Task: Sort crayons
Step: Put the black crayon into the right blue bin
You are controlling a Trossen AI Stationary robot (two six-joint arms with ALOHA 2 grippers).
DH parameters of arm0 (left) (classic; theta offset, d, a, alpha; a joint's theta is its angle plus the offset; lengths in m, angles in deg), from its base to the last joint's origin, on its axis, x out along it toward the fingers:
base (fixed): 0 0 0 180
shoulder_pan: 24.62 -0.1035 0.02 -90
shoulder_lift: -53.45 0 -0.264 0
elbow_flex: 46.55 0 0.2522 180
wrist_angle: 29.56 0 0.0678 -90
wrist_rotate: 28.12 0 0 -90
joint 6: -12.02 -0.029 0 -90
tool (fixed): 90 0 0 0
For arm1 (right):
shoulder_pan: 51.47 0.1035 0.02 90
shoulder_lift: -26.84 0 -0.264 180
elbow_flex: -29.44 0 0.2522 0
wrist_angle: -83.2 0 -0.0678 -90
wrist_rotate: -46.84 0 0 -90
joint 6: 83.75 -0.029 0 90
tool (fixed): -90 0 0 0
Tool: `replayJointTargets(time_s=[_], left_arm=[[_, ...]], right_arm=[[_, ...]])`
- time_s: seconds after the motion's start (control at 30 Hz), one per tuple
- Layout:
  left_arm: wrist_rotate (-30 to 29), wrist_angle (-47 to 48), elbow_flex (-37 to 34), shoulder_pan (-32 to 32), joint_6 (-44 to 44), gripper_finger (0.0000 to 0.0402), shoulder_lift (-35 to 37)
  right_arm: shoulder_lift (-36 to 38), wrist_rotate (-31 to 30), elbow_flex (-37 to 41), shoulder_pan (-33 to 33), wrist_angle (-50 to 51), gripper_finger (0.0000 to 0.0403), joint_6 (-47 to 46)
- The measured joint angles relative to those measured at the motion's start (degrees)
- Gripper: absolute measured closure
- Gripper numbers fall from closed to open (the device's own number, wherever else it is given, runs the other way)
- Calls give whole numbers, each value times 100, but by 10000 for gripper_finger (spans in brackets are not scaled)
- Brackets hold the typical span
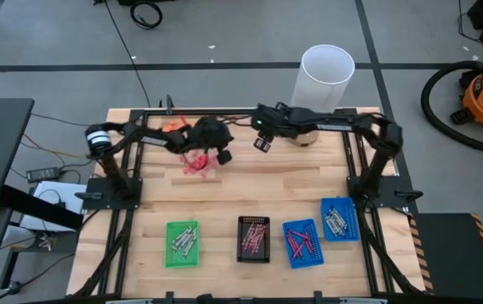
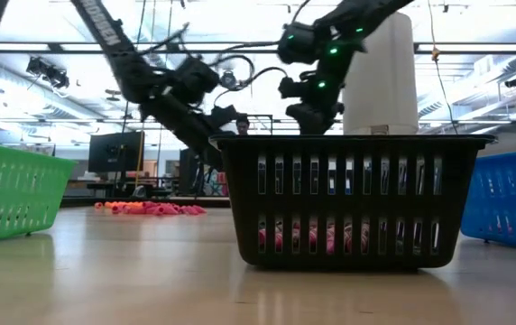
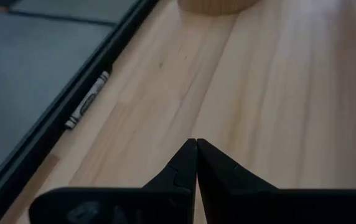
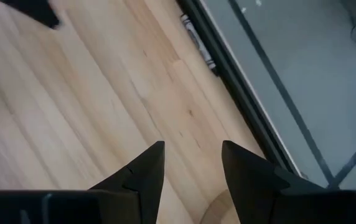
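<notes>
A heap of pinkish-red crayons (image 1: 198,162) lies on the wooden table at the far left of centre; it also shows in the low view (image 2: 150,208). My left gripper (image 1: 222,154) hovers just right of the heap, shut with nothing between its fingers (image 3: 196,149). My right gripper (image 1: 263,142) hangs open and empty (image 4: 193,155) near the far edge. One silvery-grey crayon (image 3: 88,99) lies against the table's dark far rail; it also shows in the right wrist view (image 4: 198,42). Sorted crayons lie in the trays at the near edge.
Along the near edge stand a green tray (image 1: 182,243), a black tray (image 1: 254,239) and two blue trays (image 1: 302,243) (image 1: 339,219). A white cylindrical bin (image 1: 326,74) stands on the table at the far edge, and its round wooden base (image 1: 305,135) sits under the right arm.
</notes>
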Motion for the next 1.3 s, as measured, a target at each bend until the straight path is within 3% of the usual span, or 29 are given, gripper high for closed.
replayJointTargets(time_s=[0.2, 0.4, 0.67, 0.77, 0.9, 1.03, 1.3], left_arm=[[83, 1109, 1022, -250, -322, 384, -684], [134, 1938, 1668, -403, -625, 383, -883], [1078, 2574, 2523, -751, -567, 328, -1020], [1506, 2810, 2870, -876, -418, 292, -1339], [1570, 3447, 3543, -957, -83, 258, -1883], [1533, 3849, 4122, -1041, 169, 246, -2210], [1651, 3996, 4428, -1235, 287, 237, -2419]], right_arm=[[942, 8, 1123, 215, -832, 234, -159], [1565, 36, 1955, 321, -1491, 234, -354], [1954, 536, 3116, 434, -3344, 234, -390], [2006, 515, 3302, 471, -3563, 234, -440], [2103, 478, 3381, 586, -3526, 234, -544], [2137, 404, 3384, 675, -3524, 234, -541], [2172, 281, 3386, 713, -3527, 234, -511]])
